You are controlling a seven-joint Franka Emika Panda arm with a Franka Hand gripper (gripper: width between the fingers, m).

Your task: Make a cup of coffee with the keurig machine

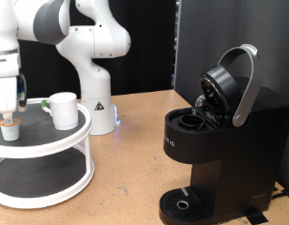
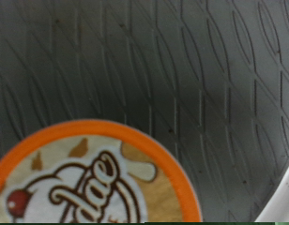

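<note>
Hovering my gripper (image 1: 7, 111) over the pod (image 1: 9, 123) on the stand (image 1: 51, 150) beside the cup (image 1: 63, 109) — grip unclear; keurig machine (image 1: 224, 141) lid open — I need a straight descent.

White cup (image 1: 63, 110), black keurig machine (image 1: 224, 150).

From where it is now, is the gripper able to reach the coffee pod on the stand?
Probably yes. The gripper hangs directly above the coffee pod on the round stand, with nothing between them. The cup stands clear to one side.
</note>
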